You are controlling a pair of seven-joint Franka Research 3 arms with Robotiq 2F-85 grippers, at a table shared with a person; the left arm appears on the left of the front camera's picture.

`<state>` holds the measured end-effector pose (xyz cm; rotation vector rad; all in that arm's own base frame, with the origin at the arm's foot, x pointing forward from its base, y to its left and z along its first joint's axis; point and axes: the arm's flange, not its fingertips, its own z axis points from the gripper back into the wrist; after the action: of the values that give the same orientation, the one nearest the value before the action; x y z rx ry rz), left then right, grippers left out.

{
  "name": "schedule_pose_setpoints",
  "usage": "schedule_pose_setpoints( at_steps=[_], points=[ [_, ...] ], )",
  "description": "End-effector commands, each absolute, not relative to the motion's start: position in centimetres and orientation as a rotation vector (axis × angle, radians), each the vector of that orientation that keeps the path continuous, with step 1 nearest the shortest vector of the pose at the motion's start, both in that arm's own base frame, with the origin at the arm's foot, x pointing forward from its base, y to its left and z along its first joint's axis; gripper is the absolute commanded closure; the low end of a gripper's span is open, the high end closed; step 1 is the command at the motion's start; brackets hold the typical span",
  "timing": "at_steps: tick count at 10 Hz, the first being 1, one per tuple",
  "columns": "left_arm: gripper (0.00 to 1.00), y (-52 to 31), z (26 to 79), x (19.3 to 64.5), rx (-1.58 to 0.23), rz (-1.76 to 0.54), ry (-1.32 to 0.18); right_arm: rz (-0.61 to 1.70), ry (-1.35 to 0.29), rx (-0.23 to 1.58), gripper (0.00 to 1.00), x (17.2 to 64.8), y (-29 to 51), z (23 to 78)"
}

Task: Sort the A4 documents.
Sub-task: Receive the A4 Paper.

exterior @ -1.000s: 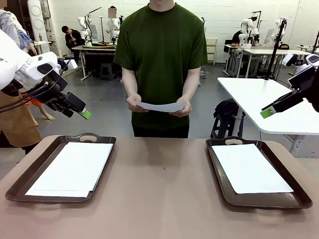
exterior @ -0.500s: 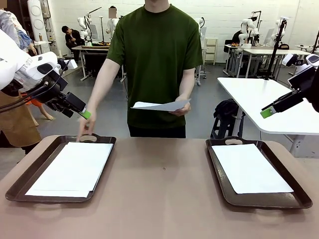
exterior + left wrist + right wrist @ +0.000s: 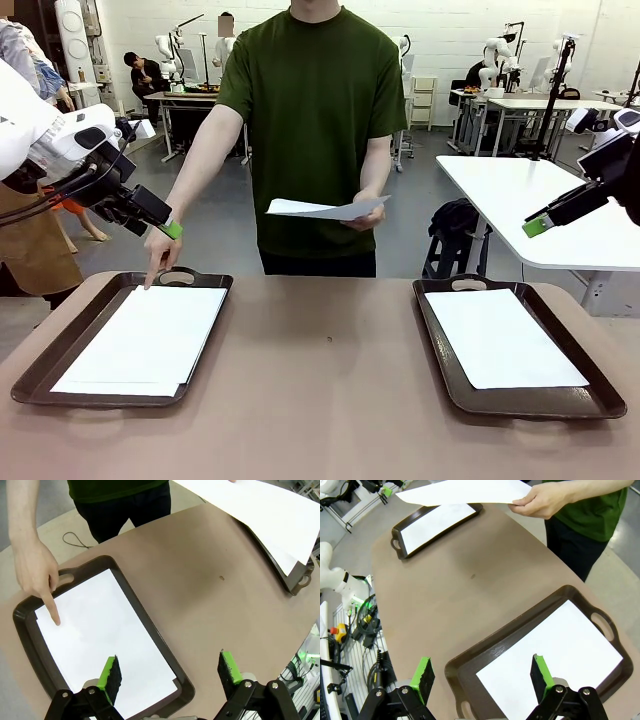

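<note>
On the brown bench (image 3: pixel 320 400) sit two dark brown handled trays, well apart: the left tray (image 3: pixel 60 350) holds a stack of white A4 sheets (image 3: pixel 145 335), the right tray (image 3: pixel 590 390) holds another sheet (image 3: pixel 500 335). Between them the bench top is bare except for a small dark speck (image 3: pixel 329 339). A person in a green shirt (image 3: pixel 320 110) stands at the far side, one hand (image 3: pixel 355 215) holding a loose A4 sheet (image 3: pixel 320 210) in the air, the other hand (image 3: pixel 160 255) pointing a finger onto the far end of the left tray's paper. The left gripper (image 3: pixel 167 672) hangs above the near part of that tray, fingers spread and empty; the right gripper (image 3: pixel 480 677) hangs over the right tray, fingers likewise spread. No readable writing shows on any sheet.
</note>
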<state>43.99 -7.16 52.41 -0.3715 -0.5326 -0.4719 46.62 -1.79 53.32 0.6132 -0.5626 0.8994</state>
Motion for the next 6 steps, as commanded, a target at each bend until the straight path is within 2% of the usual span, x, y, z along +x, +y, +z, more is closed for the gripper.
schedule_pose_setpoints(
  at_steps=[1,6],
  points=[
    [0.0,-7.14,52.49,43.85,-0.364,-0.481,-0.538,0.903,-0.561,0.614,0.0,46.63,-1.66,53.3],
    [0.0,-7.14,52.49,43.85,-0.364,-0.481,-0.538,0.903,-0.561,0.614,0.0,46.63,-1.66,53.3]
  ],
)
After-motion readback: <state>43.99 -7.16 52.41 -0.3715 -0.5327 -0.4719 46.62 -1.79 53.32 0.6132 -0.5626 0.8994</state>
